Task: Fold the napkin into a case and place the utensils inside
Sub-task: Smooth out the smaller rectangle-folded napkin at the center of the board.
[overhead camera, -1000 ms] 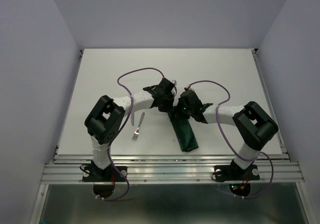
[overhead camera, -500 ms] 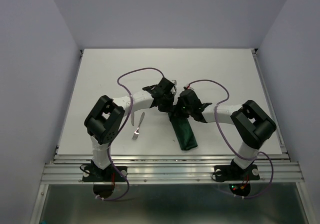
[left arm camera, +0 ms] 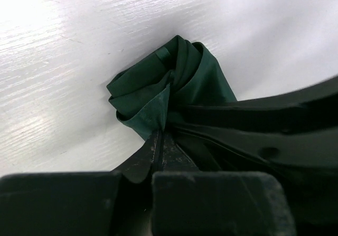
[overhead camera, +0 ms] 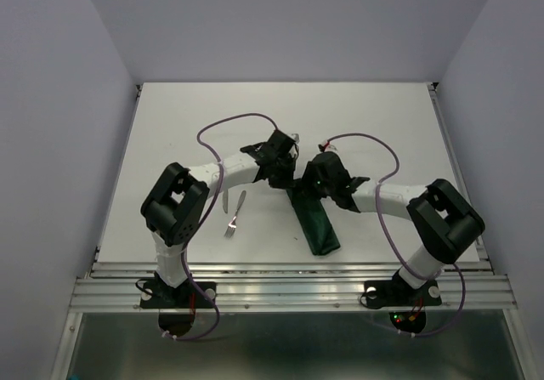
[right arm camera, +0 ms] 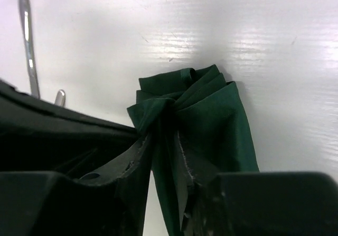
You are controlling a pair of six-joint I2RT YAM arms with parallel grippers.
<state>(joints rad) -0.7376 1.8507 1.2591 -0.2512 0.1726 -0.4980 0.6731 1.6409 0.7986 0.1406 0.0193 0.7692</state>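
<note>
The dark green napkin lies as a narrow folded strip running from the table's middle toward the near edge. Its far end is bunched and lifted between both grippers. My left gripper is shut on a fold of that end, seen in the left wrist view on the cloth. My right gripper is slightly open around the same bunched end, with cloth between its jaws. The silver fork lies left of the napkin. The right wrist view shows a slim silver handle and a second silver tip.
The white table has a metal rail along its near edge. Purple cables loop above both arms. Grey walls stand close on the left and right.
My right arm swung left, then back right, its elbow ending farther right. The napkin's near end shifted slightly with it. The left arm and the fork stayed put.
</note>
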